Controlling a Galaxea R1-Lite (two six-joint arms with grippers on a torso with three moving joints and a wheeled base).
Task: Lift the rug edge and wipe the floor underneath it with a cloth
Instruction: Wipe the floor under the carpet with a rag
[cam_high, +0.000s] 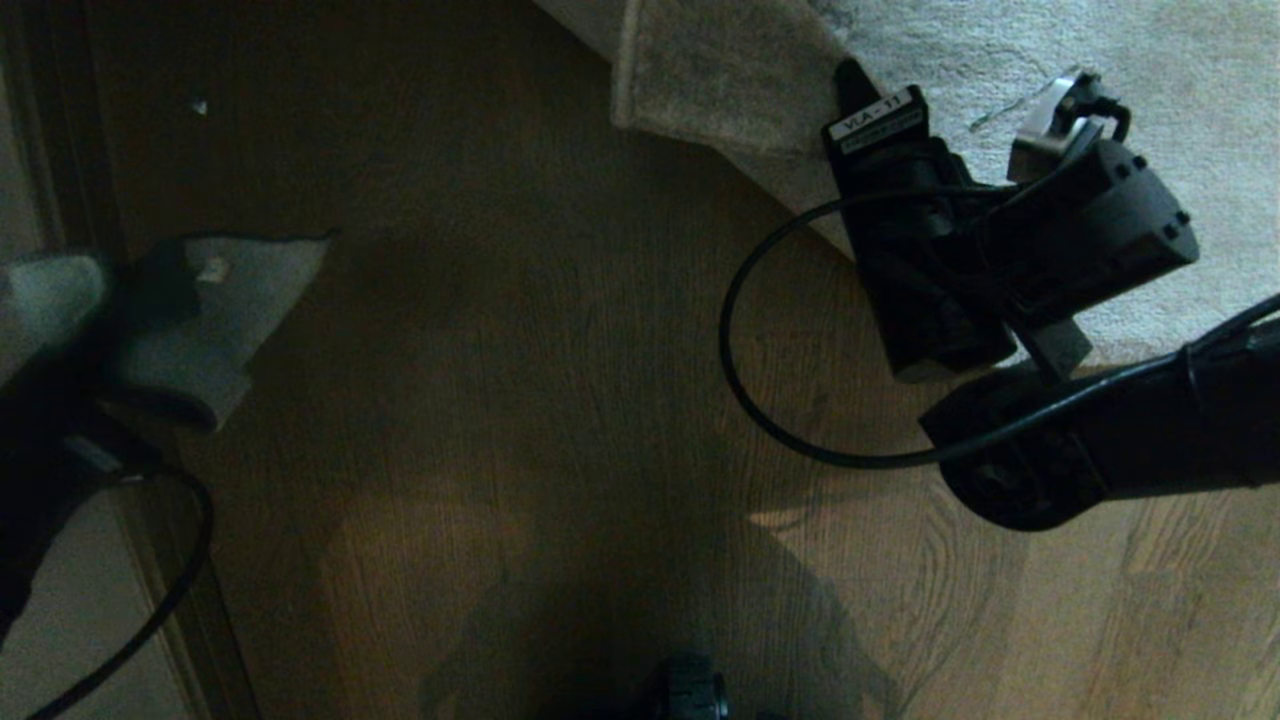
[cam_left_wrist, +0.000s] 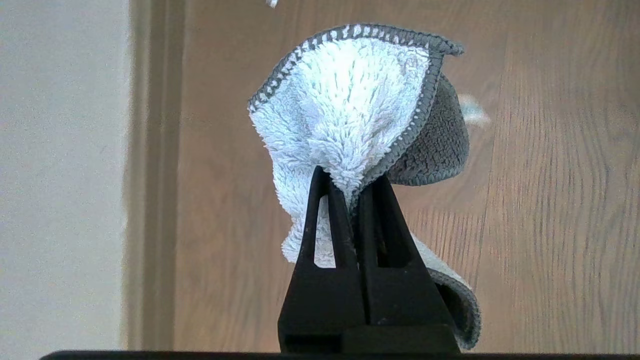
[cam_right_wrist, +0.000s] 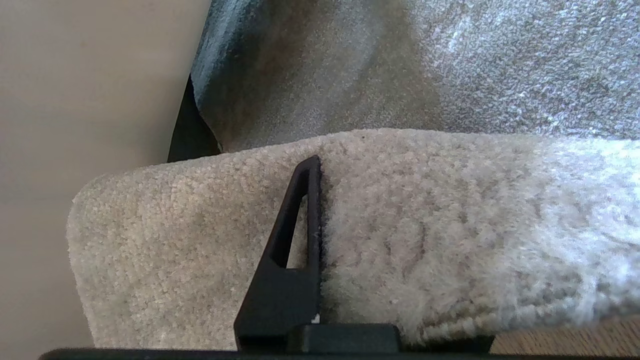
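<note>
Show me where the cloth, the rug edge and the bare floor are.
cloth (cam_left_wrist: 345, 110), left wrist view: its fluffy pale face above the fingers.
rug edge (cam_right_wrist: 200, 235), right wrist view: the plush pile of the lifted border.
floor (cam_high: 520, 400), head view: bare wood planks, mid-picture.

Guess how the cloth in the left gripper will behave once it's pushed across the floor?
Likely floppy: the cloth droops around the shut left gripper. Its fluffy pile probably drags on the floor instead of sliding. A loose corner may fold under.
</note>
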